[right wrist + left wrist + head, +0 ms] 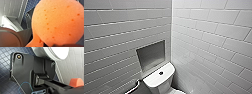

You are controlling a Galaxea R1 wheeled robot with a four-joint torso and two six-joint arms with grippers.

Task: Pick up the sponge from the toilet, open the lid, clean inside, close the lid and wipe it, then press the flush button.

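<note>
Tiled walls [209, 37] flank toilet [159, 80], its front cut off.

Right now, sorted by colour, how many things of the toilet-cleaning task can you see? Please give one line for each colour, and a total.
White: 1, the toilet
Orange: 1, the sponge
Dark: 1, the flush button
Total: 3
</note>
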